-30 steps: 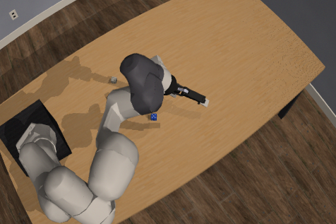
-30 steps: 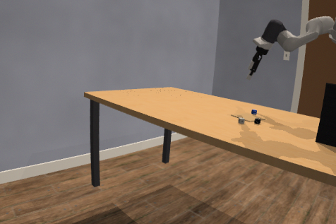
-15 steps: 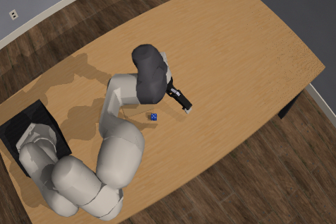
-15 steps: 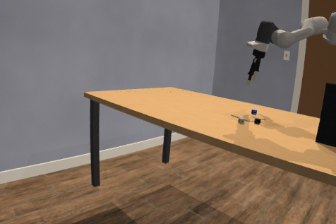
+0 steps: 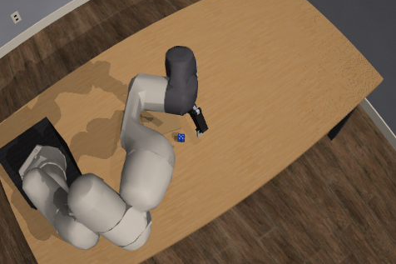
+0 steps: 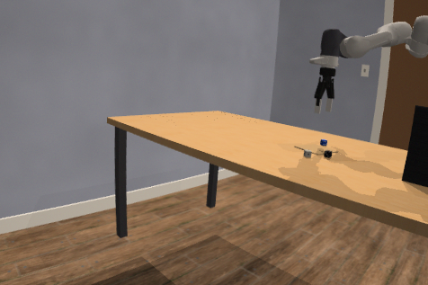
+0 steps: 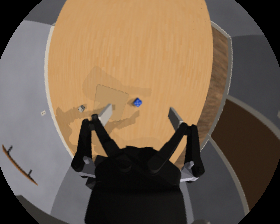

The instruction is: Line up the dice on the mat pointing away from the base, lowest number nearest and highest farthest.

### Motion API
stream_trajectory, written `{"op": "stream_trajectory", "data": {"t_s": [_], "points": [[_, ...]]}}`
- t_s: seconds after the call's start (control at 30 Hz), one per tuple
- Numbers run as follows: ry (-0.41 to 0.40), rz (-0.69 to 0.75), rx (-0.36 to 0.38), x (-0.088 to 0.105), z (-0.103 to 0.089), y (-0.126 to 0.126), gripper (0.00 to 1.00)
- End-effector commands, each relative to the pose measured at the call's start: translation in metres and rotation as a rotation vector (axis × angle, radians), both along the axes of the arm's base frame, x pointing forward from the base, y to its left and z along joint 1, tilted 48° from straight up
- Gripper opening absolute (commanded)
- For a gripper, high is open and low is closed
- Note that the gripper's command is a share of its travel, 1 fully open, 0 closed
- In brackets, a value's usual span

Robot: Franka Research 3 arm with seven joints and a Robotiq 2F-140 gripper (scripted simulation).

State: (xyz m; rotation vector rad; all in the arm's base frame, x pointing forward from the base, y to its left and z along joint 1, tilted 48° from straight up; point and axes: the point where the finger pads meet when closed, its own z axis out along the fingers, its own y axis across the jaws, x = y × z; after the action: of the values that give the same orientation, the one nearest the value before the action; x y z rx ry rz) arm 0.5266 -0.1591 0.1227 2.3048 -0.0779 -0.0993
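A blue die lies on the wooden table just beside the arm's forearm. The side view shows three dice close together: the blue die farthest back, a grey die front left and a black die front right. A thin mat, tan like the table, lies under or beside them; I cannot tell its edges. My gripper hangs high above the dice, pointing down, open and empty. In the wrist view the blue die shows far below between the open fingers. In the overhead view the arm hides the grey and black dice.
A black base block stands at the table's near left end and also shows in the side view. The table edge runs close in front of the dice in the side view.
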Motion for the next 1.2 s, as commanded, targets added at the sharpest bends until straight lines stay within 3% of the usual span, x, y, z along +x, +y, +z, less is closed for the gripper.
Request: {"op": "stream_trajectory", "data": {"t_s": [0.0,0.97,1.17], "points": [[-0.029,-0.051,-0.002,-0.004,-0.001,0.001,1.0],[-0.03,-0.05,-0.001,-0.004,-0.002,0.0,1.0],[-0.03,-0.044,0.004,-0.006,-0.017,-0.015,1.0]]}}
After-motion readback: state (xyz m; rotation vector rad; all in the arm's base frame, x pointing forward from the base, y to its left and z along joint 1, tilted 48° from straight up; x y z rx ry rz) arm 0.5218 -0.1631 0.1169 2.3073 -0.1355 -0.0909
